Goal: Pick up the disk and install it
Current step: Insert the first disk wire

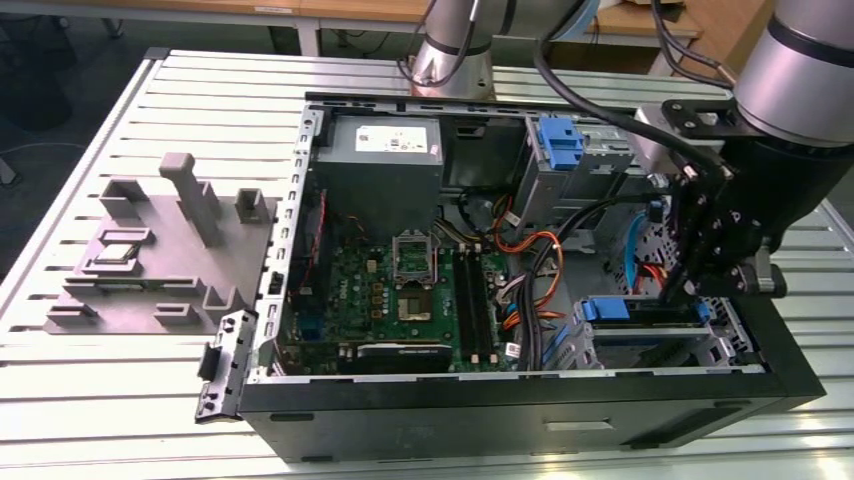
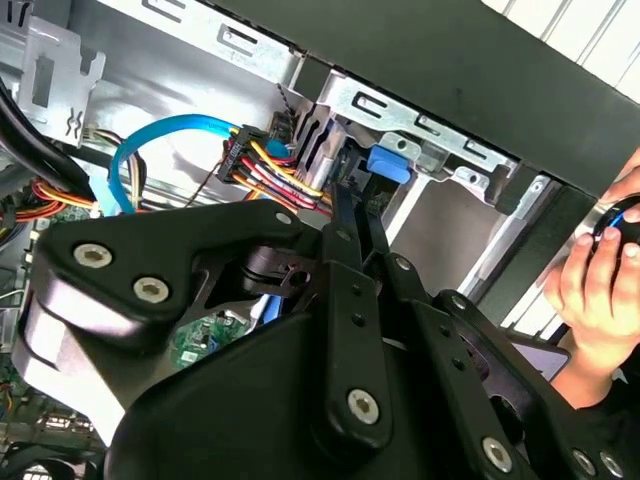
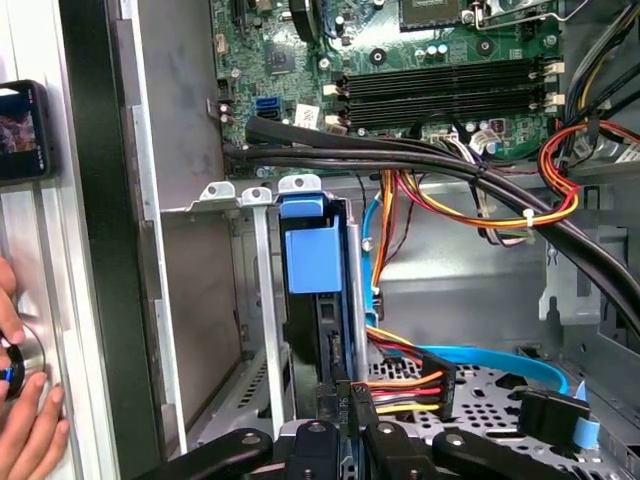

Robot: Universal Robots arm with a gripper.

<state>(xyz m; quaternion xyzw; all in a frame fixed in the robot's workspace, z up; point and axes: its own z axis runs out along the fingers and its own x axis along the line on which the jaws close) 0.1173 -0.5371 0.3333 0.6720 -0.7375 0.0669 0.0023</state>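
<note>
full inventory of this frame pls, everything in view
computer case: 1, black, open, on the slatted table
slatted table: 1, light grey
motherboard: 1, green, case floor
power supply: 1, grey, far corner of the case
disk: 1, blue carrier, standing in the drive bay at the gripper
blue caddy: 1, far bay
fixture block: 1, grey, exterior view's left of the case
person's hands: 2, beside the case
gripper: 1, black, at the disk
</note>
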